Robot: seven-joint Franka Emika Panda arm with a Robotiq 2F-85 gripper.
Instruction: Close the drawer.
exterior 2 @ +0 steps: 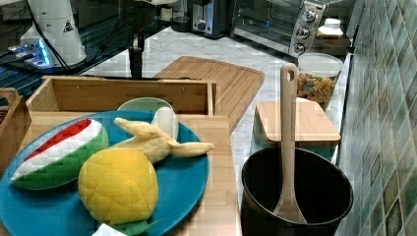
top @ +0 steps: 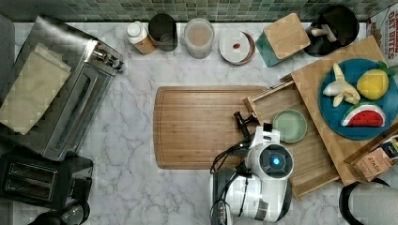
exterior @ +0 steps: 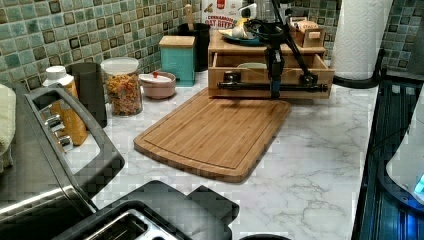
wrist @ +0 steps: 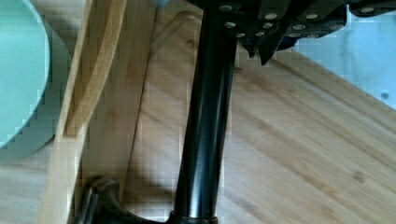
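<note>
Gripper at the black bar handle of the drawer, finger state indeterminate; drawer pulled out from the wooden box over the cutting board edge, pale green dish inside, blue fruit plate on top.

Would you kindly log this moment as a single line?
phase: closing | light-wood drawer with black bar handle: open, holds pale green plate | gripper: at handle | bamboo cutting board: in front of drawer
</note>
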